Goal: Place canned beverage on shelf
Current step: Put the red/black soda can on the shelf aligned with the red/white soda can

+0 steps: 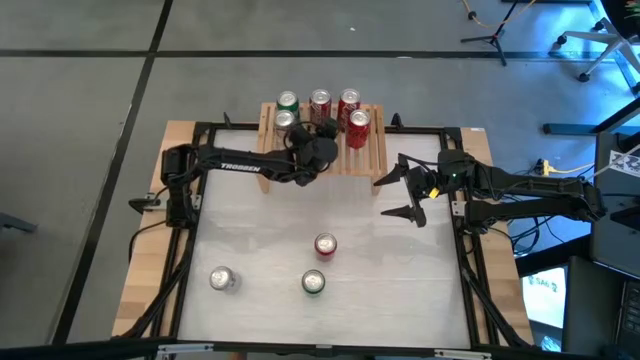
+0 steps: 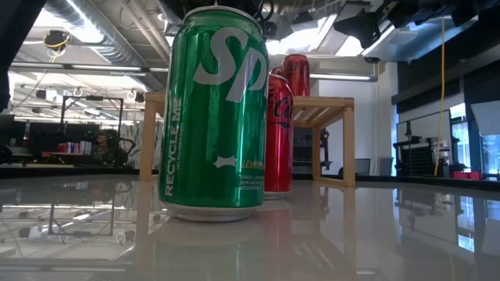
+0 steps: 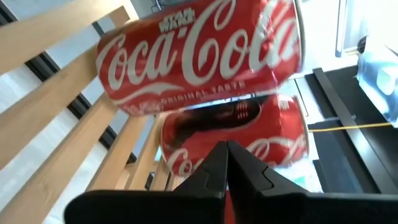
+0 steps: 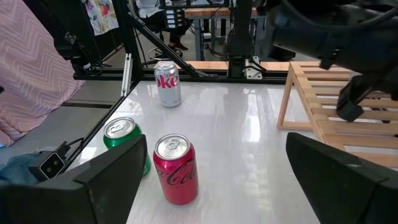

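Note:
The light wooden shelf (image 1: 322, 140) stands at the table's far edge, and several cans stand upright on its slats, among them a green one (image 1: 288, 101) and a red one (image 1: 358, 123). My left gripper (image 1: 328, 135) reaches over the shelf, shut with nothing between its fingers. In its wrist view the gripper (image 3: 226, 149) points at two red cola cans (image 3: 199, 53) (image 3: 273, 137). My right gripper (image 1: 400, 195) hovers open at the right side of the table, holding nothing. Three more cans stand on the table: red (image 1: 325, 245), green (image 1: 313, 283) and silver (image 1: 222, 279). My left gripper's shut fingertips (image 3: 219, 155) stand level, close in front of the side wall of the nearer red can (image 3: 186, 134) on the shelf. I cannot tell whether they touch it.
A black frame (image 1: 200, 130) runs around the white table top. In the low view the green can (image 2: 215, 109) fills the foreground, with the red one (image 2: 277, 133) and the shelf (image 2: 332, 113) behind. Open table lies between the shelf and the three cans.

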Motion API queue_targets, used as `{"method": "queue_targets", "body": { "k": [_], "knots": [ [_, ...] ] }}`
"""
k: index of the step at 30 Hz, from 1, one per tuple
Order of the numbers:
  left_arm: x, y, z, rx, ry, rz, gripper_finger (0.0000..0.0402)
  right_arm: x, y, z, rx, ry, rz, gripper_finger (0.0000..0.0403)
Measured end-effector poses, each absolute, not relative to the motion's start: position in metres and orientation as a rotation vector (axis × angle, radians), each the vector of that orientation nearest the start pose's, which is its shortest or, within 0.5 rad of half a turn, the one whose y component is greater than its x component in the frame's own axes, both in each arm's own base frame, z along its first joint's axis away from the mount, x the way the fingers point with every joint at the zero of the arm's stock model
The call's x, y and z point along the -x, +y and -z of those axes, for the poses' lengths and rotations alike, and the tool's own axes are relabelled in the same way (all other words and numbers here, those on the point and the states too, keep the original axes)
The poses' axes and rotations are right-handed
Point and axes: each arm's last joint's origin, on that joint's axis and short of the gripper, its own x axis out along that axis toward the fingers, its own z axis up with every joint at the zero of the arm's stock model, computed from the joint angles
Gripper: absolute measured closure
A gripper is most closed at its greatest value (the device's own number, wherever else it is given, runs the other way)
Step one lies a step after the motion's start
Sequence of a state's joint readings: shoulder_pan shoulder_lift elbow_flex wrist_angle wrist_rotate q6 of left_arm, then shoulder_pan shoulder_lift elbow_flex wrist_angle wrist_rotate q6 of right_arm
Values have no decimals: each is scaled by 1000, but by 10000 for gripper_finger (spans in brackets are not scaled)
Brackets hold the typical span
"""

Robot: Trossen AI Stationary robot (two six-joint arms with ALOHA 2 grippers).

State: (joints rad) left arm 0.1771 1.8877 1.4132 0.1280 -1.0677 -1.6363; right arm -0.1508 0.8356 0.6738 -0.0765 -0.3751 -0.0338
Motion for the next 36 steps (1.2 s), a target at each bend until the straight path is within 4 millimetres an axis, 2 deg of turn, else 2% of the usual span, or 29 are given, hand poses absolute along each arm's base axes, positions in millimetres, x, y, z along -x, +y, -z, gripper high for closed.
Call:
{"method": "queue_targets", "body": {
  "k": [5, 12, 18, 26, 31, 36],
  "knots": [
    [-416, 83, -268, 1177, -675, -1171, 401, -186, -18, -297, -29, 227, -227, 24],
    [-419, 49, -270, 973, -582, -1211, 401, -186, -17, -296, -31, 230, -227, 24],
    [-421, 15, -274, 749, -359, -1158, 401, -186, -17, -296, -32, 231, -227, 24],
    [-416, -31, -295, 439, -9, -819, 401, -186, -17, -296, -34, 239, -227, 24],
    [-409, -54, -308, 297, 81, -615, 401, -185, -17, -294, -40, 257, -227, 24],
    [-410, -65, -308, 238, 140, -444, 401, -185, -17, -294, -40, 259, -227, 24]
  ]
}}
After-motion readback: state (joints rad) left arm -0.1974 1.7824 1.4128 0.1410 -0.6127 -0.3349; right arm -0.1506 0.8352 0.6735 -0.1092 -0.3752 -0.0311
